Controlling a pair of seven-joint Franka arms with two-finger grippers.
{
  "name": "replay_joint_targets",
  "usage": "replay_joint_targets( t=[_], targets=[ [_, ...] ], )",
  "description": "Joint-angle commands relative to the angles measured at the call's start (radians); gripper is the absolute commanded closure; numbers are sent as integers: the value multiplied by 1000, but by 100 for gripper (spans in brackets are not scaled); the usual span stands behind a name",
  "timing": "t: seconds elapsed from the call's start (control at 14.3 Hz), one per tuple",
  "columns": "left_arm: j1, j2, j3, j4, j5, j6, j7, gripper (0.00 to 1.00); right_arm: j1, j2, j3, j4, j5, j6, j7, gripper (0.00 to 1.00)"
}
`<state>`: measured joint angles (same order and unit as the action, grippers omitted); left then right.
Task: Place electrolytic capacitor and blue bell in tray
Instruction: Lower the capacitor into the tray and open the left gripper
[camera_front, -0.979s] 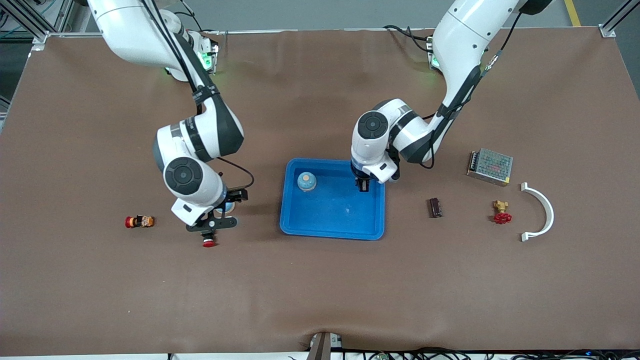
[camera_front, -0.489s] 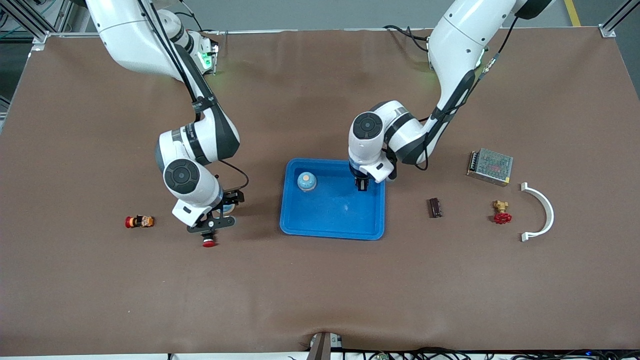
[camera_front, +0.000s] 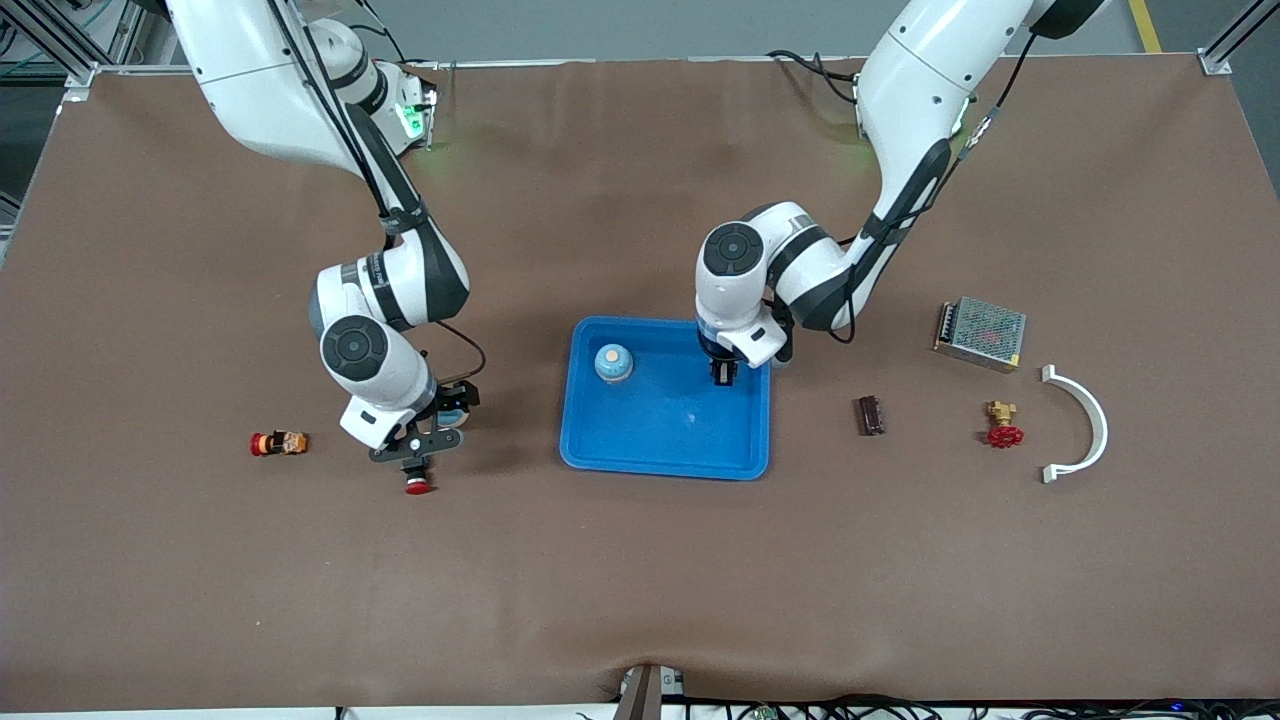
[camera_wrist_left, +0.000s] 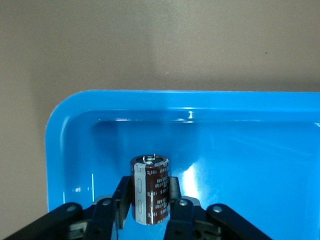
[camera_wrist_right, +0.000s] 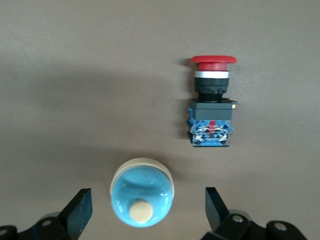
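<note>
Two arms work one brown bench (camera_front: 640, 580). The blue tray (camera_front: 665, 440) sits mid-bench, within reach of both, and it is the biggest item.

Left hand (camera_front: 723, 372) is low over the tray's corner nearest the left arm's base. It grasps the capacitor (camera_wrist_left: 150, 190) on its side, pads appearing to touch both sides. I judge this the set-down. Can't tell whether the can rests on the tray floor.

One blue bell (camera_front: 613, 363) already sits in the tray, well apart from the capacitor, so nothing crowds the drop.

Right hand (camera_front: 415, 450) is spread wide and empty over a second blue bell (camera_wrist_right: 142, 192) on the bench toward the right arm's end. Its fingers straddle the bell, likely lined up for a pick.

- Red push button (camera_wrist_right: 212, 100) lies just beside that bell, the one thing close enough to get bumped.
- Small orange part (camera_front: 279, 442) is farther along the same end.

Toward the left arm's end, all clear of the work:
- metal mesh box (camera_front: 981, 333)
- white curved bracket (camera_front: 1080, 423)
- red valve (camera_front: 1003, 427)
- dark block (camera_front: 871, 415)
</note>
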<state>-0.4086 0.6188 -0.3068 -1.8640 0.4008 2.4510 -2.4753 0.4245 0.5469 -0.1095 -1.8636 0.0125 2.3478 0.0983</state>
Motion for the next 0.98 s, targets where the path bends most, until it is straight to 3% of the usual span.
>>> replay_joint_targets(
  t=[0.0, 0.49, 0.91],
  targets=[
    [-6, 9, 6, 16, 30, 16, -39, 0, -30, -31, 18, -62, -26, 48, -15, 0],
    [4, -10, 6, 17, 32, 2, -17, 0, -27, -25, 21, -78, -11, 76, -2, 0],
    [54, -66, -2, 16, 26, -98, 165, 0, -10, -15, 25, -105, 41, 99, 0, 0]
  ],
)
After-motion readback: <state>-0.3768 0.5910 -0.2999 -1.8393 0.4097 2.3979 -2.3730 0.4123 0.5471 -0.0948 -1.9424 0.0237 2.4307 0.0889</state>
